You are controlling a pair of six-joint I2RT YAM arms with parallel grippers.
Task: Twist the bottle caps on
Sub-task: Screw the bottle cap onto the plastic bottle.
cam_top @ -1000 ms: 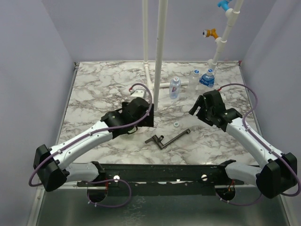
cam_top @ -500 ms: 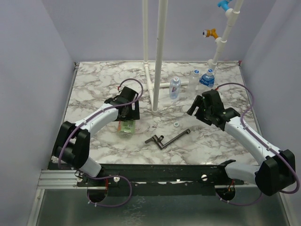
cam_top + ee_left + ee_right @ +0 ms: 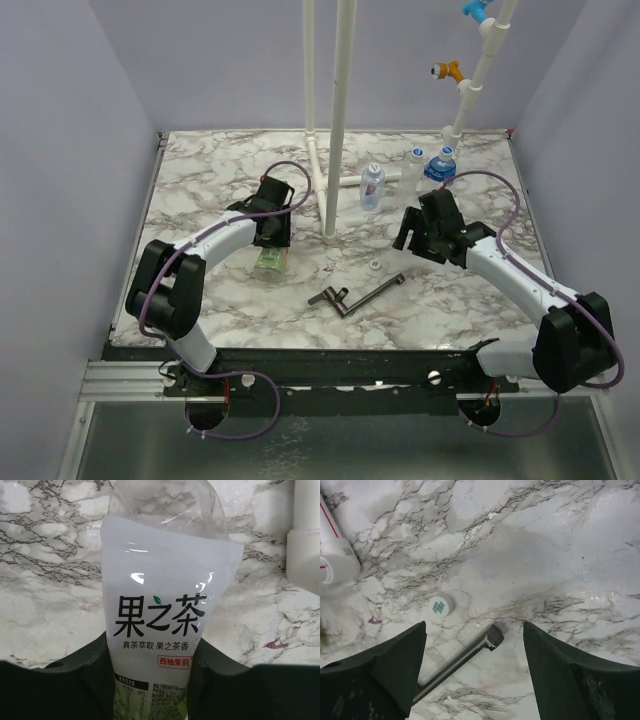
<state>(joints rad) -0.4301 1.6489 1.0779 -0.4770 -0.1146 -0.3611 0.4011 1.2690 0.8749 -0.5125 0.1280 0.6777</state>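
Your left claw (image 3: 152, 652) is gripping the probably soft, crushable bottle (image 3: 165, 580) by its label. Your right claw (image 3: 474, 630) is gaping wide, the tiny cap (image 3: 441, 605) lying just ahead.

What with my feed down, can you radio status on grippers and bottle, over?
Left gripper closed on the lying tea bottle. Right gripper open, above a loose white cap. Metal tool lies near that cap, not touching.

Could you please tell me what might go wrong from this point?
1. The left gripper pinches the lying tea bottle by its thin labelled body; the soft wall might buckle or slip on lifting.
2. The white cap lies near the black T-shaped tool; the open right gripper could catch the tool when reaching for the cap.
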